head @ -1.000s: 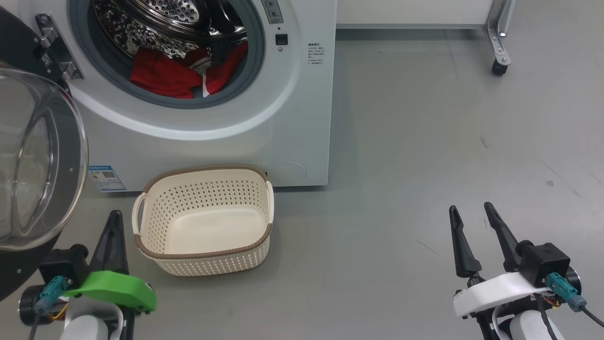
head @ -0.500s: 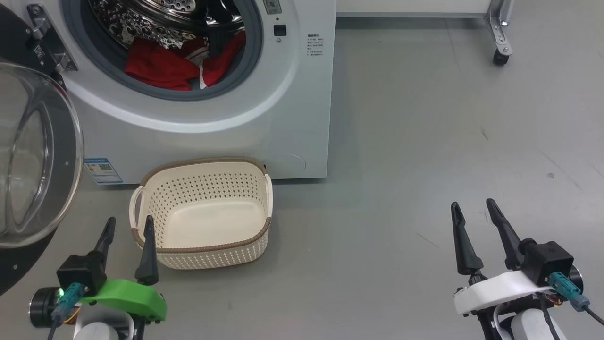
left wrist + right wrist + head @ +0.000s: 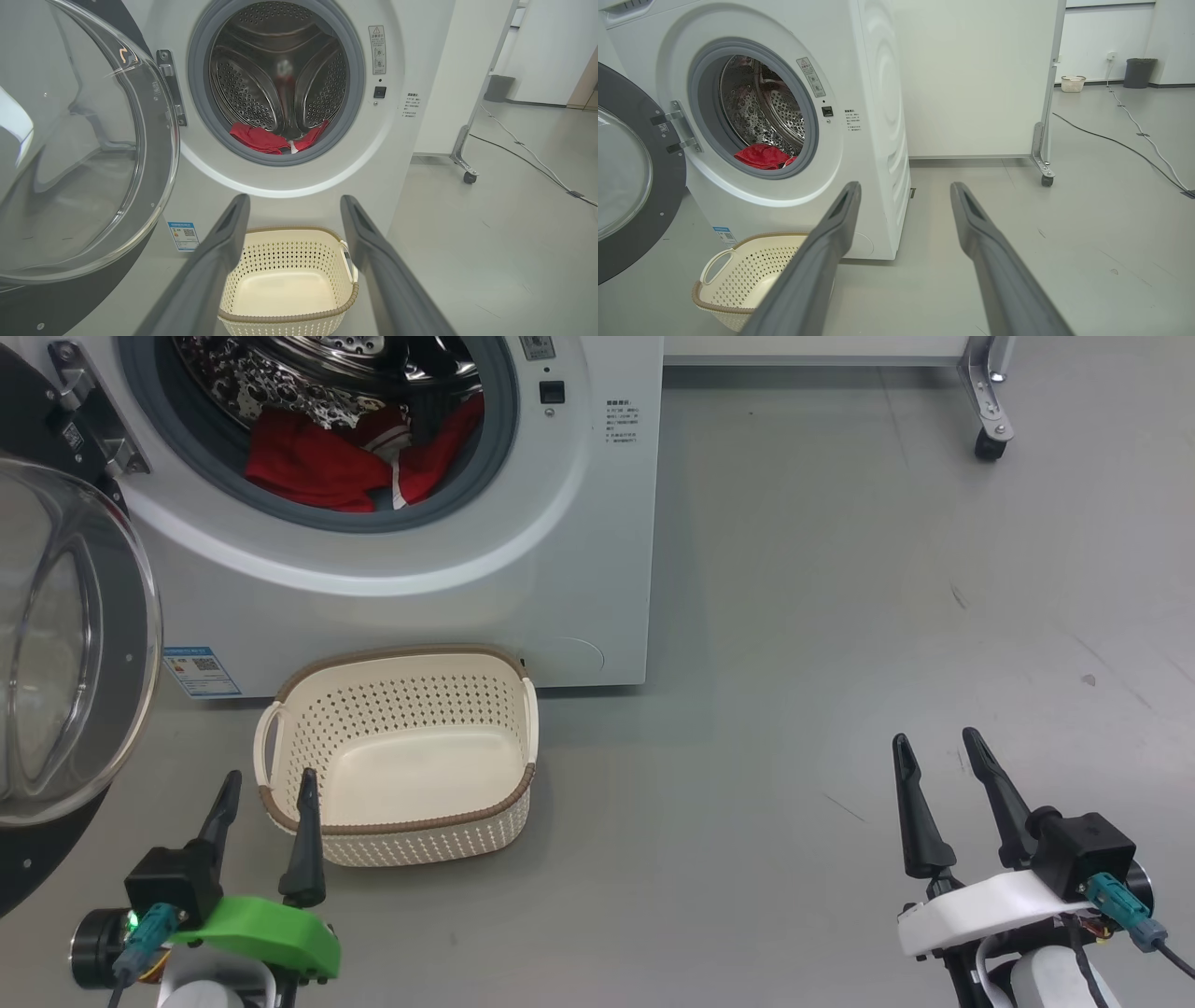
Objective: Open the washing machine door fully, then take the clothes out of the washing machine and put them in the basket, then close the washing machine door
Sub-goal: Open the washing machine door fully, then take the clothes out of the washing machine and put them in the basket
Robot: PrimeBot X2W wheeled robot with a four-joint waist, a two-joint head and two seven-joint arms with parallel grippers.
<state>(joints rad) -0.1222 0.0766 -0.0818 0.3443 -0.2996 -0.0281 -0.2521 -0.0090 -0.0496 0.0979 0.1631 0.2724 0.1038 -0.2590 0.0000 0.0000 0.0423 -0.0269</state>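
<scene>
Door first: the washing machine door (image 3: pixel 70 644) stands swung open at our far left, beside the washing machine (image 3: pixel 560 569), whose drum (image 3: pixel 243 383) holds the clothes (image 3: pixel 308 476) in a red heap behind the porthole's lower lip. Our left arm lies low, the left gripper (image 3: pixel 269 775) pointing up at the machine, fingers apart and empty, its inner tip at the near left corner of the basket (image 3: pixel 401 655), which stands on the floor (image 3: pixel 794 616) against the machine's front. Well to the right, our right arm mirrors that pose over the grey floor, the right gripper (image 3: pixel 934 737) spread too, holding nothing.
</scene>
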